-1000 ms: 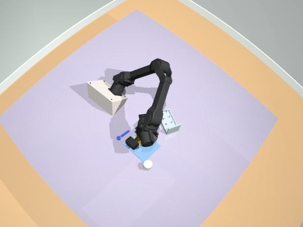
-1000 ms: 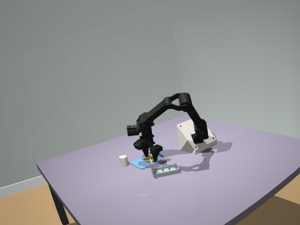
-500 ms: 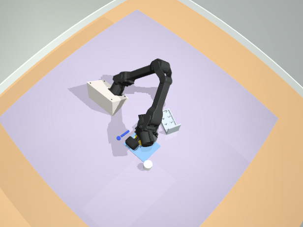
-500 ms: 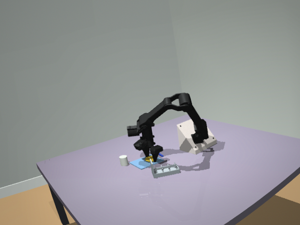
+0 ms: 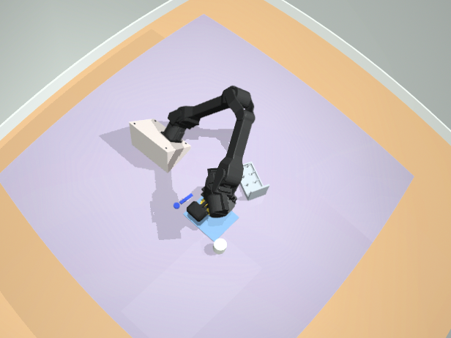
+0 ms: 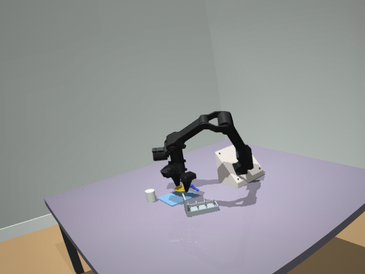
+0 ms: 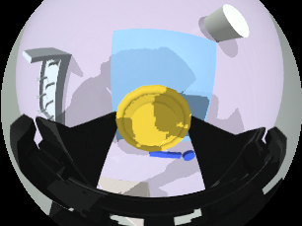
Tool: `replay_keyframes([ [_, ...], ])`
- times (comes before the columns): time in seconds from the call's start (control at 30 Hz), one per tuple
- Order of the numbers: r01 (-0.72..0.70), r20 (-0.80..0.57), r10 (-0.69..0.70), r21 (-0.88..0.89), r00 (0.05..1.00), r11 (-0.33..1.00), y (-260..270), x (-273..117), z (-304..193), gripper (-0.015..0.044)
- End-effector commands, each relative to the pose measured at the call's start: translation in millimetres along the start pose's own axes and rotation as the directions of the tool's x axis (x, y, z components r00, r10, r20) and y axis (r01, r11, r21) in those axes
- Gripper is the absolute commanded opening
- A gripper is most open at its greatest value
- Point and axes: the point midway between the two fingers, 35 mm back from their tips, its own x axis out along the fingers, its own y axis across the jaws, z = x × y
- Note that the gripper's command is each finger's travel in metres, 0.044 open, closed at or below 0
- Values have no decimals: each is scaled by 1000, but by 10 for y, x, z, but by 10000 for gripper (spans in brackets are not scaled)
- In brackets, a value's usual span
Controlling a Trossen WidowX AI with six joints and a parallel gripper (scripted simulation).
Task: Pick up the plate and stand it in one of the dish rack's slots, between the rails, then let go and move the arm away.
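One round yellow plate (image 7: pixel 152 118) | gripped by end effector (image 7: pixel 154 138) | seemingly glossy

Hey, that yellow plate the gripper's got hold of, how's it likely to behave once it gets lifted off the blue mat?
The yellow plate looks like a rigid disc, so it probably won't flex. The gripper pinches it across its rounded rim, so it may pivot or slip between the fingers. It is small and thin, so likely light. Stood on edge, it could roll.

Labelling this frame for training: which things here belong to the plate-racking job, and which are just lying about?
Job: yellow plate, gripper shut on it, dish rack.
Lying about: white cup, blue spoon, light blue mat, arm's base block.
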Motion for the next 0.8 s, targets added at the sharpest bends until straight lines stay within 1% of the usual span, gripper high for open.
replay_keyframes([
  [0.0,11,9,-11,-8,1000,1000,-17,-196,41,0],
  [0.63,10,7,-10,-6,1000,1000,-31,-1062,46,0],
  [0.77,9,7,-9,-8,1000,1000,-23,-1163,48,0],
])
